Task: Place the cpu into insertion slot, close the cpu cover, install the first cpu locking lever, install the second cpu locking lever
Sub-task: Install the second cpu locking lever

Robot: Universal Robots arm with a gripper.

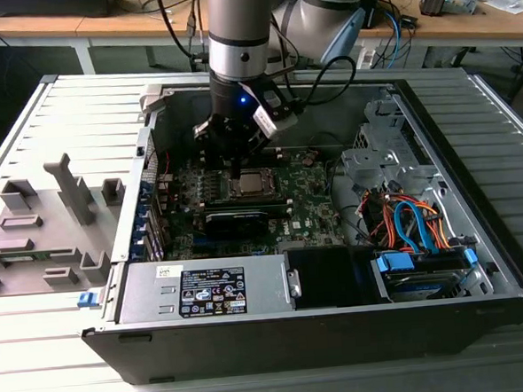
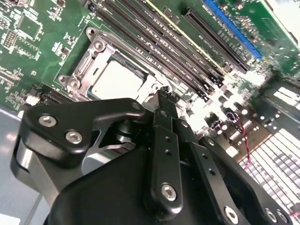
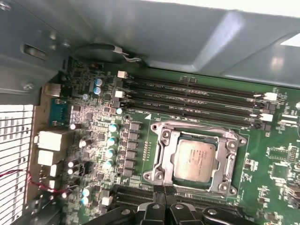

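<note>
Down inside the open black computer case (image 1: pixel 480 289), right over the green motherboard (image 3: pixel 281 173). Black 2-fingered gripper (image 3: pixel 164 200) hanging just beside the socket, fingertips pressed together, clamped on nothing visible, nothing carried between them. Judging by that, closed to make 1 narrow tip for pushing thin metal parts rather than for grasping.

Small flat square cpu with the pale silver-beige metal top (image 3: pixel 195 158) lying flat in the insertion slot (image 3: pixel 185 183), dark rim just peeking out around it. So the placing step reads as done. Silver-grey metal cpu cover with the big central window (image 3: pixel 161 161) sitting down around the chip, framing it, top face showing through the window; looks lowered, though whether fully latched cannot be told. In the second wrist view, the same pale cpu (image 2: pixel 117 80) seated in its frame, gripper tip (image 2: pixel 163 93) just beside the frame's edge, near but contact not certain. Locking levers too thin to pick out with confidence.

Long black memory slots (image 3: pixel 197 96) running parallel along the far side of the socket, well clear of the fingertips.

In the exterior view, gripper (image 1: pixel 235 169) pointing straight down at the socket area, arm upright over the case, presumably for a clean vertical reach between the case walls. Grey power supply box (image 1: pixel 205 288) along the near edge, orange and blue cables (image 1: pixel 414 222) bundled toward the exterior view's right, all apart from the work.
</note>
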